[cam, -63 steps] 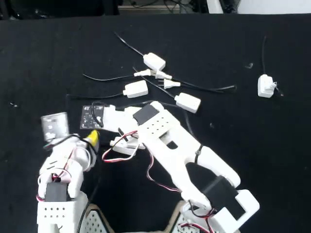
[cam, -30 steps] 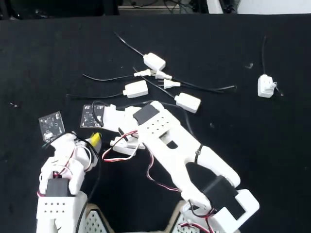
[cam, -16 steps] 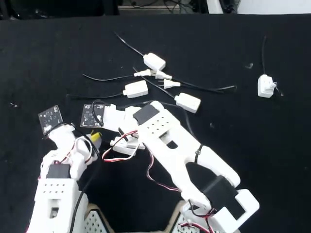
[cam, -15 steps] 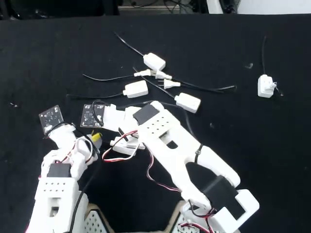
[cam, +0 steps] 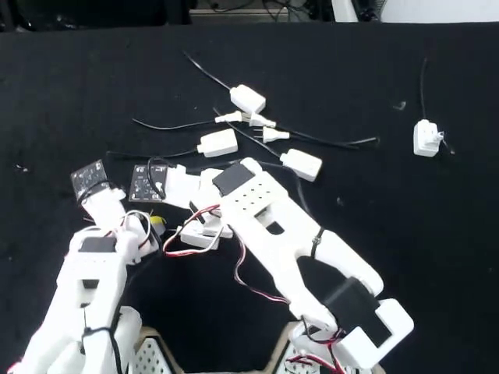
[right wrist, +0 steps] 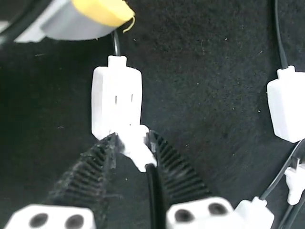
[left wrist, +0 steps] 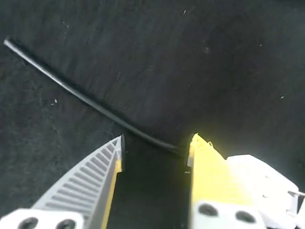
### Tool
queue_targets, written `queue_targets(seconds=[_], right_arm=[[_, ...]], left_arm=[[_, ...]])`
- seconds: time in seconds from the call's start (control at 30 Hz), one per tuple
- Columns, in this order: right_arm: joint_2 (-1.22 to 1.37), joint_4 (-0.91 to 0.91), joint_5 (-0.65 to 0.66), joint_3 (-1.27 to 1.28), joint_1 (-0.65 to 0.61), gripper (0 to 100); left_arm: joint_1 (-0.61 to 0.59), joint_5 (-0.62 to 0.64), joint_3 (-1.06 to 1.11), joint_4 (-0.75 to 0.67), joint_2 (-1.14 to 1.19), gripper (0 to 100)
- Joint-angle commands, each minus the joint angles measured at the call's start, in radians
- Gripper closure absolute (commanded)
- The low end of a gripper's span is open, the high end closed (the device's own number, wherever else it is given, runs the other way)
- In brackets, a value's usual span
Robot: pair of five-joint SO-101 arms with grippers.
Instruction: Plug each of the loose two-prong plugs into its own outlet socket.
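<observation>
Fingers of the right gripper (right wrist: 132, 138) were closed on a white plug (right wrist: 138, 152), whose front end touched the slotted face of a socket (right wrist: 116, 102). Those of the left gripper (left wrist: 155, 143) stood wide apart and held nothing, astride a black cord (left wrist: 90, 105), probably that socket's. Across the black table (cam: 405, 257), the left arm (cam: 90, 269) had lowered its gripper over two seconds, while the right arm (cam: 273, 234) barely shifted. I judged it was coming to steady the socket for the push. Spare sockets (cam: 218, 142) and plugs (cam: 274, 134) lay loose farther back.
</observation>
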Motion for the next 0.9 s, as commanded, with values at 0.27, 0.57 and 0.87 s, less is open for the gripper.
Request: queue_targets(seconds=[0.27, 0.57, 0.87], right_arm=[[-0.027, 0.057, -0.04, -0.024, -0.006, 98.8], [-0.205, 0.178, -0.037, -0.082, -0.094, 98.8], [-0.208, 0.15, 0.02, -0.061, -0.092, 98.8]], left_arm=[[-0.088, -0.141, -0.105, 0.149, 0.11, 77], [-0.085, -0.137, -0.105, 0.149, 0.11, 77], [-0.085, -0.138, -0.105, 0.149, 0.11, 77]])
